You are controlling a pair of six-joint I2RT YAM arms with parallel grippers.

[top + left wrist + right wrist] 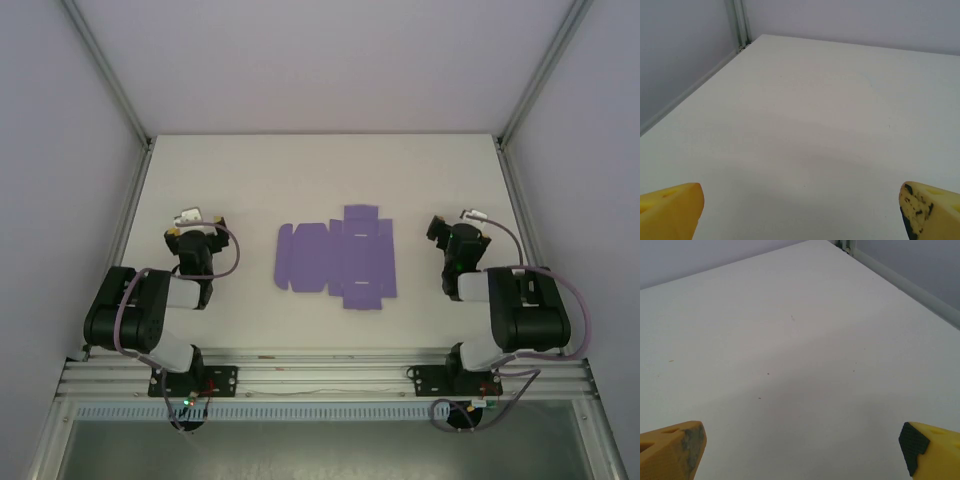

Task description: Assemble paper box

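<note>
The paper box is a purple die-cut blank lying flat in the middle of the white table, flaps and tabs spread out. My left gripper rests to the left of it, well apart. My right gripper rests to the right of it, also apart. In the left wrist view the yellow fingertips stand wide open over bare table, nothing between them. The right wrist view has its yellow fingertips just as wide, with bare table between them.
The white table is walled by pale panels on the left, right and back, with metal posts at the far corners. An aluminium rail with both arm bases runs along the near edge.
</note>
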